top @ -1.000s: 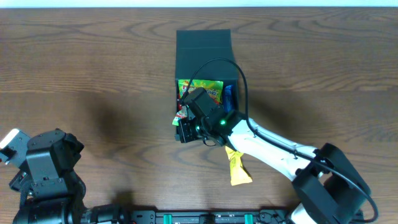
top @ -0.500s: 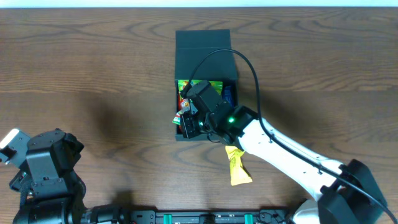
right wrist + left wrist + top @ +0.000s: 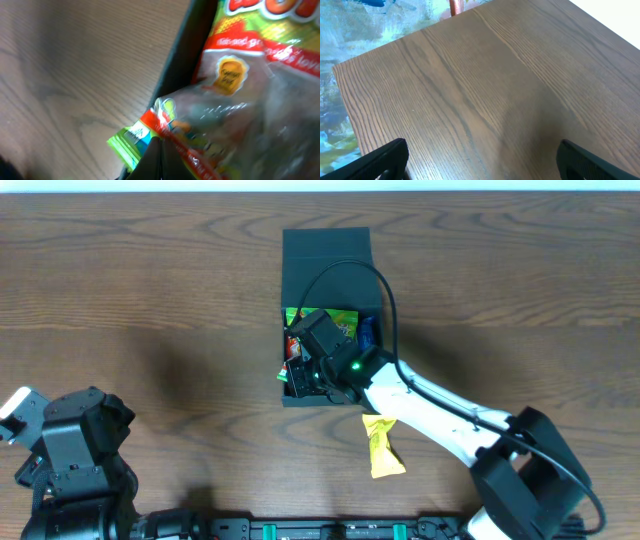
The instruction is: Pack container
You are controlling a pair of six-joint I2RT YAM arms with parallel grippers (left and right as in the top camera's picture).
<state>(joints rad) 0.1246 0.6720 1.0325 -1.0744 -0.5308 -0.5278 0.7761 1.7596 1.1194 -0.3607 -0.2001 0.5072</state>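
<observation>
L gripper [image 3: 482, 162] stood wide open, nothing betw. its jaws; bare table [image 3: 485, 90] ahead, its edge ahead-left. R gripper [image 3: 158, 157] was closed tight at the container's [image 3: 326, 260] front-left corner. A clear-window packet [image 3: 225, 120] lay against the tips, overhanging the wall; we couldn't tell if pinched. The same packet's green top lay beyond the jaws, yellow packet [image 3: 381, 448] behind, under the arm.

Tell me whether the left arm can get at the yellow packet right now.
Doubtful: the right arm crosses over one end of the yellow packet, and the open left gripper sits far off.
</observation>
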